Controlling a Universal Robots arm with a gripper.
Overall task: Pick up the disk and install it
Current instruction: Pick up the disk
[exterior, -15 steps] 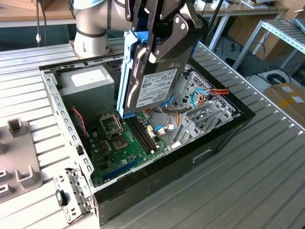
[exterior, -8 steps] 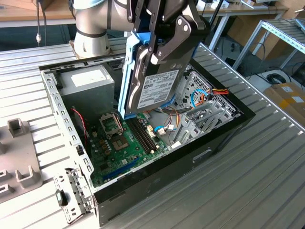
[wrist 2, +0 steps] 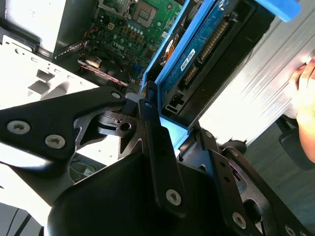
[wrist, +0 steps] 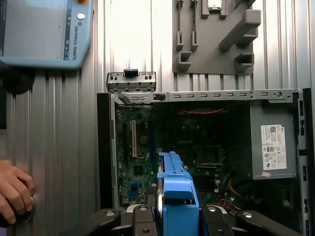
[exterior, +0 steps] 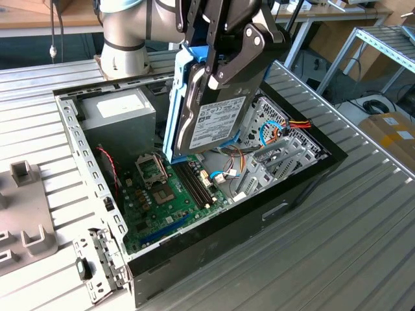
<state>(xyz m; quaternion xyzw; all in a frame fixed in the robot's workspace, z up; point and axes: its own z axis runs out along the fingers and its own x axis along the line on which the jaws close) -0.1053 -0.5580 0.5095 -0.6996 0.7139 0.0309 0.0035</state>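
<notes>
The disk [exterior: 209, 123], a silver-grey drive with a white label in a light-blue carrier frame, hangs upright and tilted above the open computer case [exterior: 76, 139]. My gripper [exterior: 219, 68] is shut on its upper end, with black fingers on both flat sides. In the second wrist view the disk [wrist 2: 206, 54] shows its blue circuit side and connectors, clamped in the gripper [wrist 2: 172, 125]. The first wrist view looks down the blue carrier edge [wrist: 174, 194], held in the gripper [wrist: 177, 219], over the motherboard [wrist: 142, 142].
Inside the case are a grey power supply [exterior: 120, 111], the green motherboard [exterior: 162, 194], coloured cables [exterior: 285, 126] and a metal drive cage [exterior: 279, 159]. A grey fixture plate [exterior: 23, 207] lies at the exterior view's left. A person's hand [wrist: 15, 191] rests on the table beside the teach pendant [wrist: 44, 29].
</notes>
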